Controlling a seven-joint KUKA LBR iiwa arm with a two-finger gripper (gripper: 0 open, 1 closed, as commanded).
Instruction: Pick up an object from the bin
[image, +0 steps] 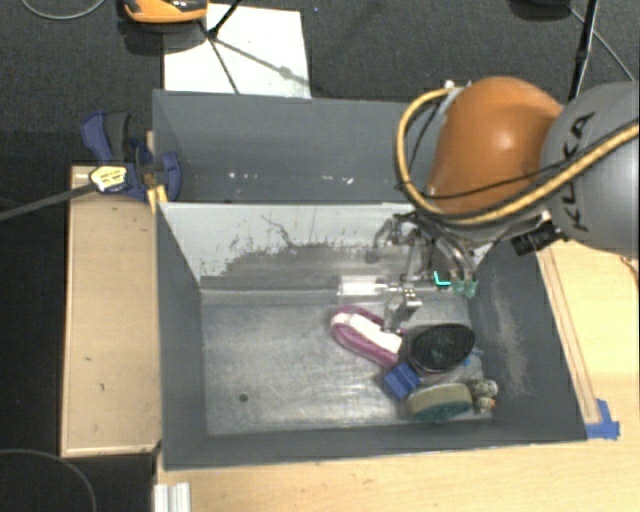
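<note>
Camera view: we see the gripper low in the bin; just below its jaws lies a purple-and-white object, a black disc beside them; their opening we cannot tell.

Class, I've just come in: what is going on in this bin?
A robot arm reaches into the grey metal bin from the right. Its gripper hangs above a purple and white curved object, at the left of a heap. Next to it lie a black round disc, a small blue block and a green oval thing. Whether anything is gripped cannot be told.
</note>
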